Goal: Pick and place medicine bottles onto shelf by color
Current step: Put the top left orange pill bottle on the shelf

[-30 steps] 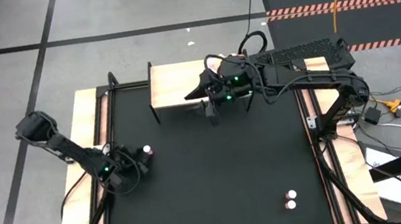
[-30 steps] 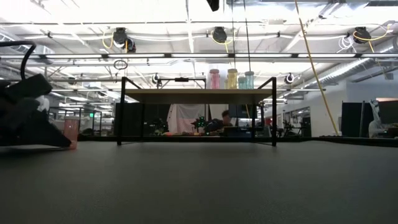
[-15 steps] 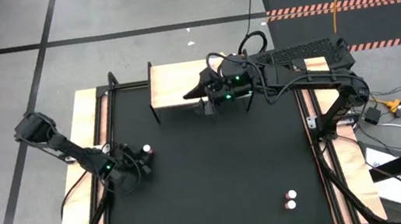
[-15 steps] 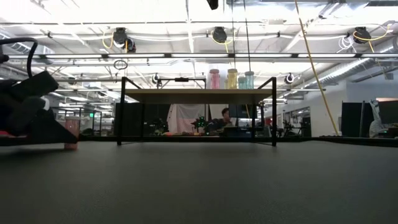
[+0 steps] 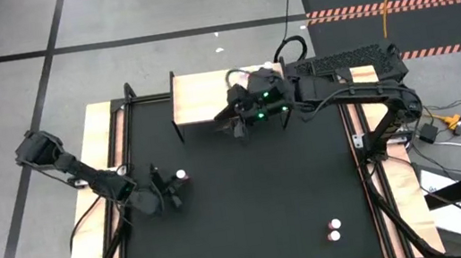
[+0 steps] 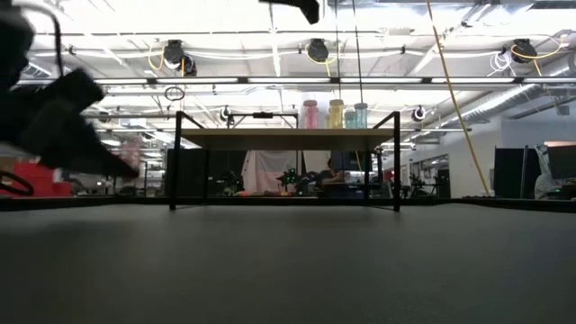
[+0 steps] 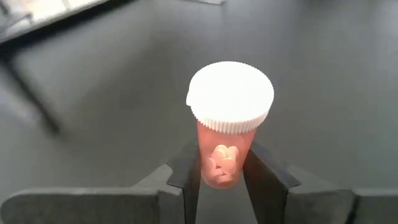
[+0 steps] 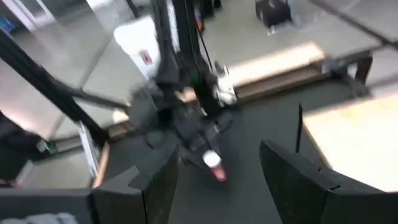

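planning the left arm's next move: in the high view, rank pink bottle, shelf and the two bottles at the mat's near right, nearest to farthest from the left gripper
1. Pink bottle: between the left gripper's fingers, left side of the mat.
2. Shelf: far edge, middle, under the right gripper.
3. Two bottles: near right corner, touching; too close to rank apart.

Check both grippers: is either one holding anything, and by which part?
The left gripper holds a pink bottle by its lower body, white cap clear above the fingers. The right gripper, by the shelf, is open and holds nothing.
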